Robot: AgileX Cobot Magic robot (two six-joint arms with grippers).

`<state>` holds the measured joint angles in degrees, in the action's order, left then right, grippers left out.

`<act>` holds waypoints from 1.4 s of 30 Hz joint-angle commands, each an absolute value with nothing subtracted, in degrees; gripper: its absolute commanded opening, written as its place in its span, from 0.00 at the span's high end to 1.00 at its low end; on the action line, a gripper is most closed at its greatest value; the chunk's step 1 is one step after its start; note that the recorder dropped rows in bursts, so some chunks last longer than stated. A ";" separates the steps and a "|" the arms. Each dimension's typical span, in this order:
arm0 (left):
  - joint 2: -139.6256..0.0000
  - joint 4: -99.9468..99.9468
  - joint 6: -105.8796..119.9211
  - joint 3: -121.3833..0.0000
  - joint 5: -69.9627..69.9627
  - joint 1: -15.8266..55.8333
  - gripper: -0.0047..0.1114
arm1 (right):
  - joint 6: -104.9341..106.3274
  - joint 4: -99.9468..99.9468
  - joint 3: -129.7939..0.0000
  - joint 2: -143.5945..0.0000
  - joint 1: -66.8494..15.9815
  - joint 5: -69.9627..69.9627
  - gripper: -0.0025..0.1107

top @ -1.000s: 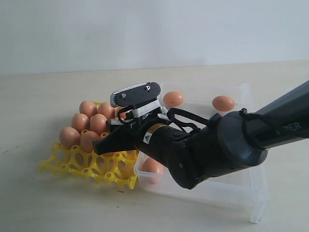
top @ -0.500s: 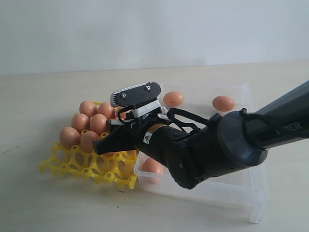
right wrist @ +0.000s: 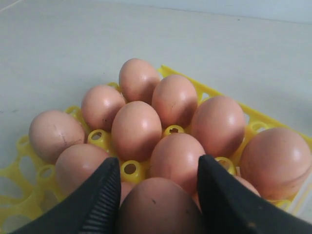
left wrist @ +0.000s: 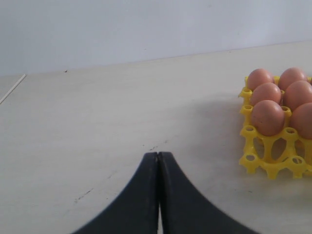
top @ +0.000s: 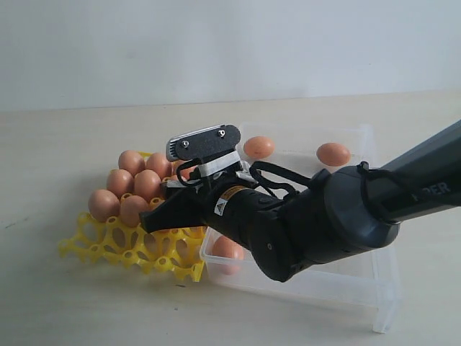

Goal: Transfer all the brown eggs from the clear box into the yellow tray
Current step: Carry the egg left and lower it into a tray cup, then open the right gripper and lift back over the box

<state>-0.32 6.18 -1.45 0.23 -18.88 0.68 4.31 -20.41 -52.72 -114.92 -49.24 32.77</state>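
The left gripper's (left wrist: 158,157) black fingers are pressed together over the pale tabletop (left wrist: 97,122), with nothing between them. On the left, matte orange-brown oval eggs (top: 134,184) are seated in the far cups of the bright yellow plastic egg tray (top: 108,249). A further egg (right wrist: 158,207) is clasped between the right gripper's (right wrist: 158,183) fingers above the tray. Three eggs are seen in the shallow clear plastic box (top: 382,285), right.

Table (top: 65,137): pale beige, matte, flat; seen across the lower 2 thirds of the exterior view. 2 items are carried directly: yellow tray (top: 101,249), placed lower left of centre; clear box (top: 360,285), placed lower right, just beside the tray.
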 commanded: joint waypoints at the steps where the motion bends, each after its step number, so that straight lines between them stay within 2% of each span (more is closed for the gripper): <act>1: 0.00 5.80 -1.70 0.00 -18.09 0.61 0.96 | 4.35 -20.87 -53.10 -114.79 -49.32 32.95 0.61; 8: 0.00 5.80 -1.70 0.00 -18.09 0.61 0.96 | 4.35 -20.87 -53.10 -114.79 -49.32 32.71 0.61; 18: 0.00 5.80 -1.70 0.00 -18.09 0.61 0.96 | 4.35 -20.87 -53.10 -114.79 -49.32 32.84 0.50; 29: 0.00 5.80 -1.70 0.00 -18.09 0.61 0.96 | 4.46 -21.02 -53.10 -114.19 -49.32 33.48 0.50; 34: 0.00 5.80 -1.70 0.00 -18.09 0.61 0.96 | 7.12 -23.69 -53.10 -110.17 -48.65 27.54 0.50; 40: 0.00 5.80 -1.70 0.00 -18.09 0.61 0.96 | 12.63 -26.62 -53.10 -101.94 -45.05 16.12 0.56; 42: 0.00 5.80 -1.70 0.00 -18.09 0.61 0.96 | 15.26 -26.62 -53.54 -98.71 -43.25 11.07 0.65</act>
